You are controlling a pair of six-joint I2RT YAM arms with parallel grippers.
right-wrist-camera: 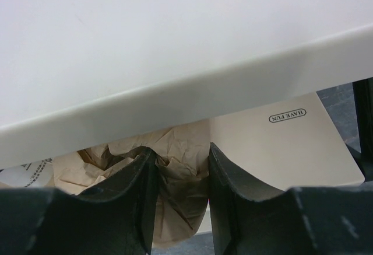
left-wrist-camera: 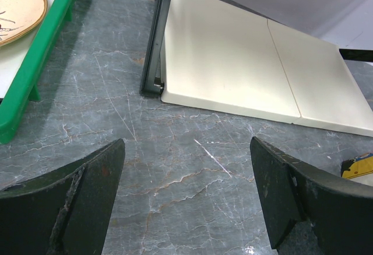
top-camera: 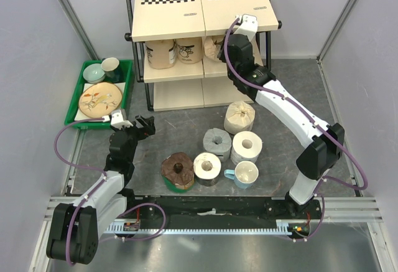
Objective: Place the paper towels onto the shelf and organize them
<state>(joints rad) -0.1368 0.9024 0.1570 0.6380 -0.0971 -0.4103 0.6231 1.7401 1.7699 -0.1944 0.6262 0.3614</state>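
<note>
The shelf (top-camera: pixel 199 10) stands at the back, with two printed cream paper towel rolls (top-camera: pixel 160 53) (top-camera: pixel 188 50) on its middle tier. My right gripper (top-camera: pixel 225 49) reaches under the top board and is opening around a tan crumpled-paper roll (top-camera: pixel 212 48) at the middle tier. In the right wrist view its fingers (right-wrist-camera: pixel 140 191) are around the tan roll (right-wrist-camera: pixel 180 179) below the top board (right-wrist-camera: pixel 175 45). On the table stand a tan roll (top-camera: pixel 239 117), a grey roll (top-camera: pixel 217 144), a white roll (top-camera: pixel 246 147), a dark brown roll (top-camera: pixel 178 170) and a cream roll (top-camera: pixel 207 168). My left gripper (top-camera: pixel 144 125) is open and empty above the table.
A green tray (top-camera: pixel 99 91) of dishes sits at the back left. A white mug with a blue handle (top-camera: pixel 244 174) stands beside the cream roll. In the left wrist view the shelf's bottom board (left-wrist-camera: pixel 233 62) and the tray edge (left-wrist-camera: pixel 41 51) lie ahead of my gripper (left-wrist-camera: pixel 186 173).
</note>
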